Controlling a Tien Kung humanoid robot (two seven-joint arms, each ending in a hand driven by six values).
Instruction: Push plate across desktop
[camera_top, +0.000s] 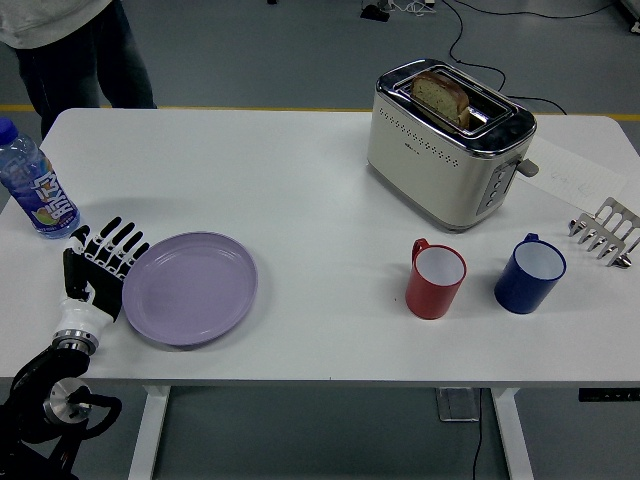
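A lilac plate (190, 288) lies flat on the white table (320, 190), left of the middle near the front edge. My left hand (100, 262) stands upright with its fingers spread and straight, its palm side against the plate's left rim. It holds nothing. The left arm comes up from the lower left corner. My right arm is out of view.
A water bottle (28, 184) stands at the table's left edge, behind my hand. A toaster (448, 140) with bread sits at the back right. A red mug (436, 278), a blue mug (530, 272) and a metal rack (606, 230) stand right. A person (70, 45) stands at the far left.
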